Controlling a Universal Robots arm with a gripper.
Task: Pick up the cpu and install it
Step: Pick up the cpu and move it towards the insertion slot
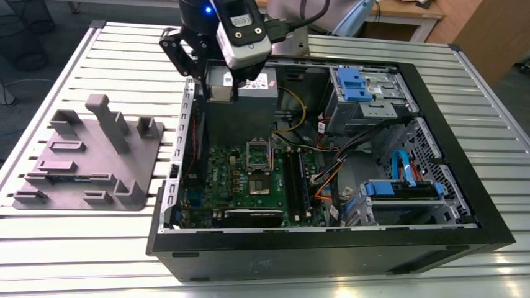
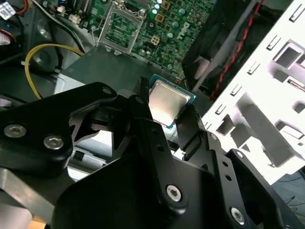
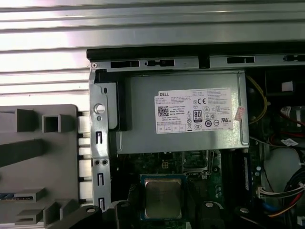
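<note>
Gripper closed on the cpu, with its fingers clamping two opposite edges of the chip. Cpu held clear in the air above the power supply inside the open computer case, well apart from the motherboard socket.

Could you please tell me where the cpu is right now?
In both wrist views the cpu is gripped in the hand, held close by the grey power supply and apart from the open socket.
</note>
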